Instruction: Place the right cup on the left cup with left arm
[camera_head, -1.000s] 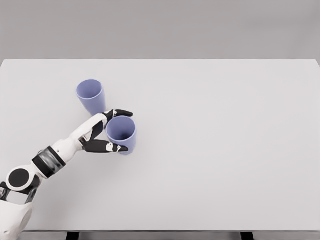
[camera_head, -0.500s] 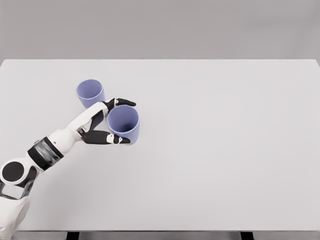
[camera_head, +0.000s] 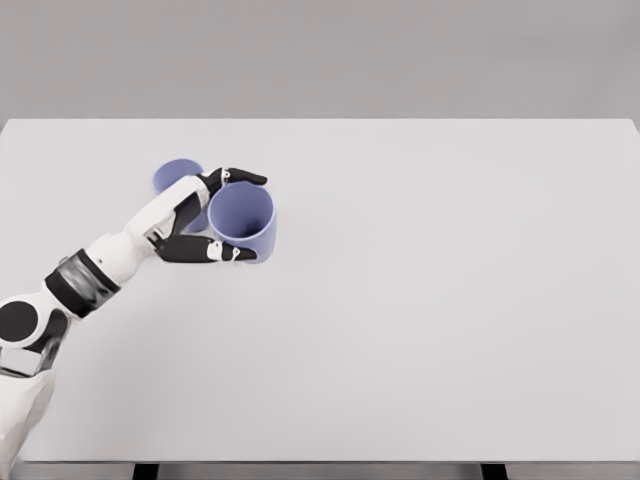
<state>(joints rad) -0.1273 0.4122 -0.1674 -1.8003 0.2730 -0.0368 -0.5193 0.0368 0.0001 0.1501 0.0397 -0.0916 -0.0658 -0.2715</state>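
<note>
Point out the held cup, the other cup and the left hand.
Held cup (camera_head: 243, 215), head view, on its inner wall.
Other cup (camera_head: 176, 174), head view, on its visible rim.
Left hand (camera_head: 197, 222), head view, on the palm.

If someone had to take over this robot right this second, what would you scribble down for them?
Left robot hand: fingers closed around the held blue-purple plastic cup, which sits open side up, just right of the other cup.
Right arm: out of view.
Second blue-purple plastic cup: stands on the white table at far left, partly hidden behind the hand.
Done: the right cup is grasped; whether it is clear of the table cannot be told.
Left: carry it over the standing cup, lower it in, then open the fingers and withdraw. The cups are close, so go gently to avoid knocking the standing one.
</note>
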